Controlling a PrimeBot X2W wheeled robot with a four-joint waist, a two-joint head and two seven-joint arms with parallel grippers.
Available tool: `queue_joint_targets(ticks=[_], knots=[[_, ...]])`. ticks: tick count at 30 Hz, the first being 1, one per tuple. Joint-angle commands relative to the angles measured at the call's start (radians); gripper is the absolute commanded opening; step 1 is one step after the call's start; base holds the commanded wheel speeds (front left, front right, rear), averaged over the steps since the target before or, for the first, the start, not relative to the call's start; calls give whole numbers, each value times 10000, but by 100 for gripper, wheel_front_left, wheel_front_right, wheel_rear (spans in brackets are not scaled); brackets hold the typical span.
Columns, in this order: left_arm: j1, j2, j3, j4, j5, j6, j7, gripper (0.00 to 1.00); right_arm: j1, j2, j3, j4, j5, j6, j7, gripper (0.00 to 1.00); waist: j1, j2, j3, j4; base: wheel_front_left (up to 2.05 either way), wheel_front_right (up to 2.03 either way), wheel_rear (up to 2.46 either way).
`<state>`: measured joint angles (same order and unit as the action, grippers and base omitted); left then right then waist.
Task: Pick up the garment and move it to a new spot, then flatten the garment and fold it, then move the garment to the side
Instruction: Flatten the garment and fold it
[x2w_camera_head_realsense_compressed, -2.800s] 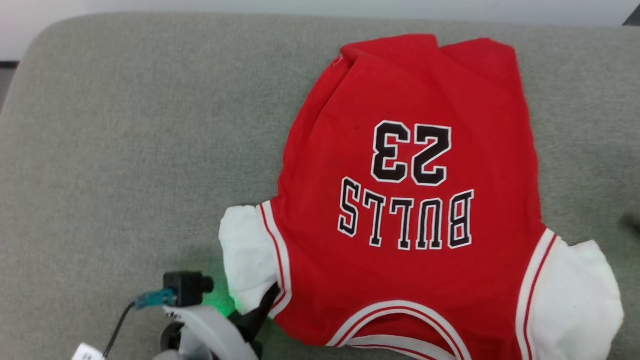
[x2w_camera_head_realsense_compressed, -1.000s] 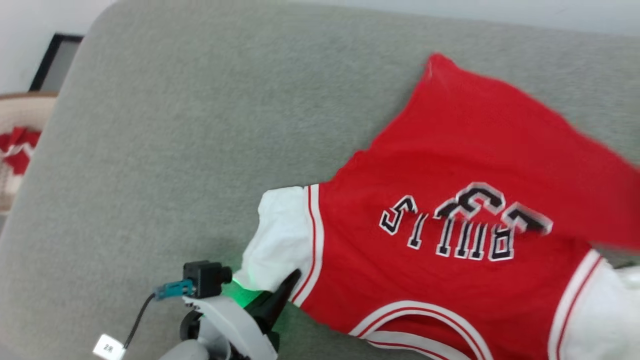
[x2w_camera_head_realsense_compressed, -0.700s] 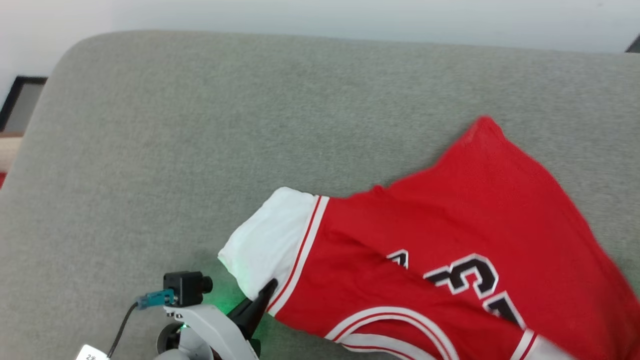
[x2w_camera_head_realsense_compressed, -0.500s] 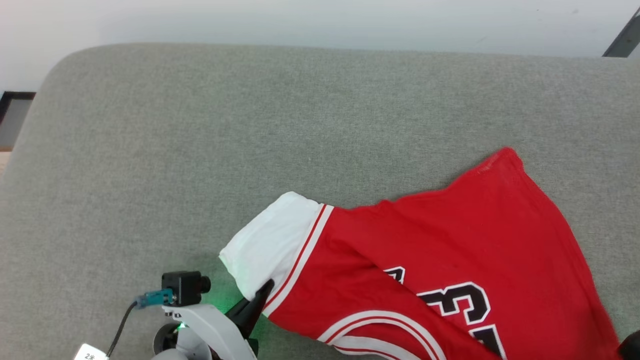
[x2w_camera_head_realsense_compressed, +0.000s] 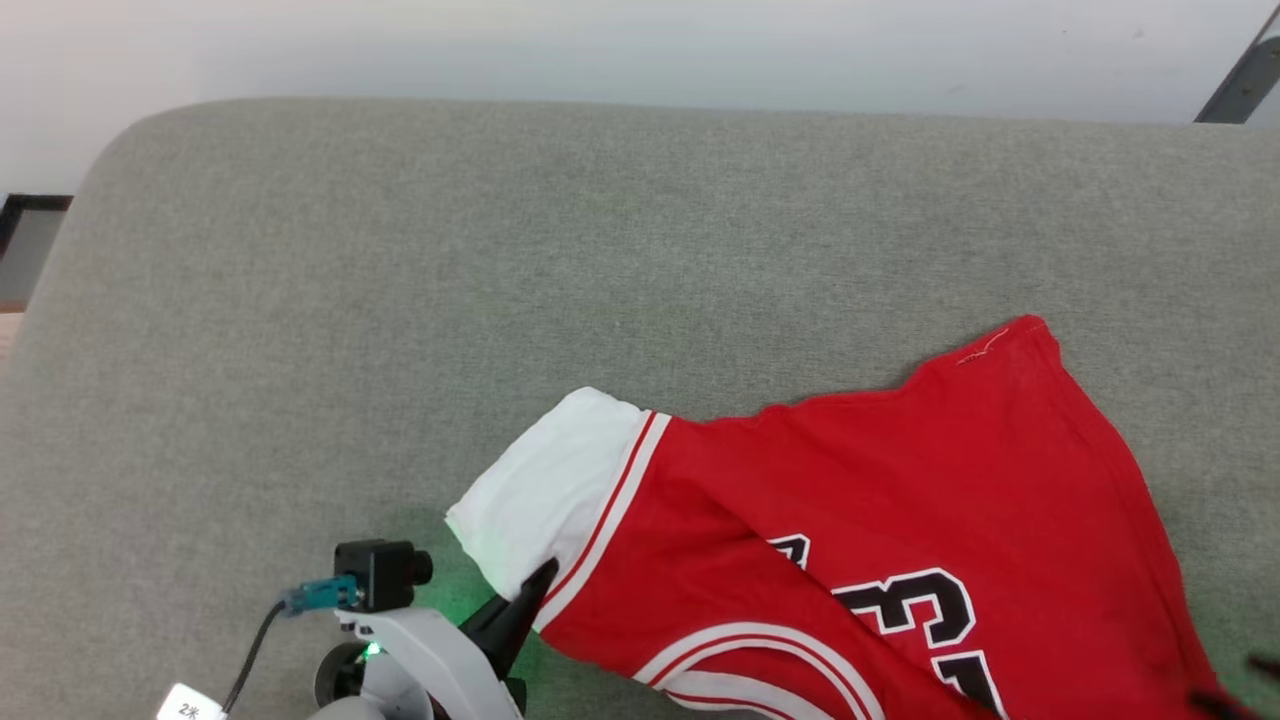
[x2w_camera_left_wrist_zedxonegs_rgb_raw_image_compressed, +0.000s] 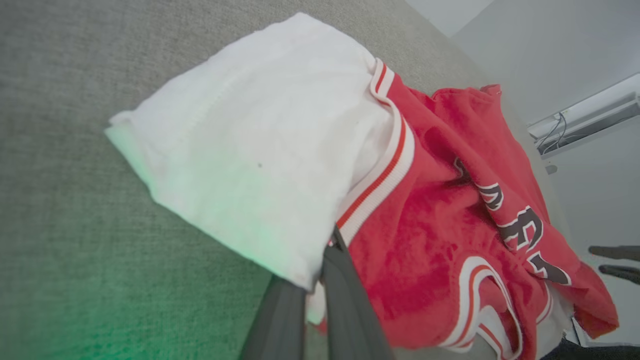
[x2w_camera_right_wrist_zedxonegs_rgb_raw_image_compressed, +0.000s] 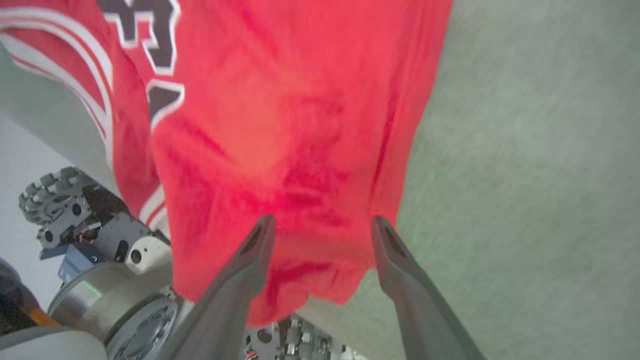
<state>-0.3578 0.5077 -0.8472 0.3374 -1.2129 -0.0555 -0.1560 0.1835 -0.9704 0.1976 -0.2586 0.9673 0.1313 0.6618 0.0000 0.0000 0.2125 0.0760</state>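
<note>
Left hand (x2w_camera_left_wrist_zedxonegs_rgb_raw_image_compressed: 317, 265) tight on garment's (x2w_camera_left_wrist_zedxonegs_rgb_raw_image_compressed: 250, 140) white corner; right wrist view: right hand (x2w_camera_right_wrist_zedxonegs_rgb_raw_image_compressed: 322, 225) wide open over it.

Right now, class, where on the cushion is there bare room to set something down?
Bare: the left half of the cushion and the far strip behind the jersey. Crowded: near right, where the jersey lies, left hand shut on its white corner.
</note>
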Motion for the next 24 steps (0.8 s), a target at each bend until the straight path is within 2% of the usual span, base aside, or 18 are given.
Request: queue_joint_targets(ticks=[1, 5, 9, 14, 17, 24], knots=[[50, -15, -20, -66, 72, 60, -25, 0, 105, -86, -608, -261, 46, -12, 140, 100, 0, 0, 34, 59, 0, 0, 0], [-72, -121, -112, -283, 173, 100, 20, 0, -399, -100, -2026, -753, -222, -12, 431, 100, 0, 0, 169, 255, 0, 0, 0], [-333, -304, -205, -428, 298, 123, 93, 0, -1903, 277, -2133, -588, -736, -14, 250, 100, 0, 0, 564, 570, 0, 0, 0], [-831, -584, -320, -291, 459, -51, 188, 0, -4361, 713, -909, 560, -1578, -12, 78, 100, 0, 0, 1265, 1038, 0, 0, 0], [-1061, -731, -353, -132, 517, -146, 199, 0, -5712, 1094, 54, 1795, -2008, -14, 252, 100, 0, 0, 1560, 1252, 0, 0, 0], [-1343, -1169, -455, 329, 518, -357, 119, 0, -7550, 1534, 2116, 4318, -2436, -12, 295, 100, 0, 0, 1951, 1648, 0, 0, 0]])
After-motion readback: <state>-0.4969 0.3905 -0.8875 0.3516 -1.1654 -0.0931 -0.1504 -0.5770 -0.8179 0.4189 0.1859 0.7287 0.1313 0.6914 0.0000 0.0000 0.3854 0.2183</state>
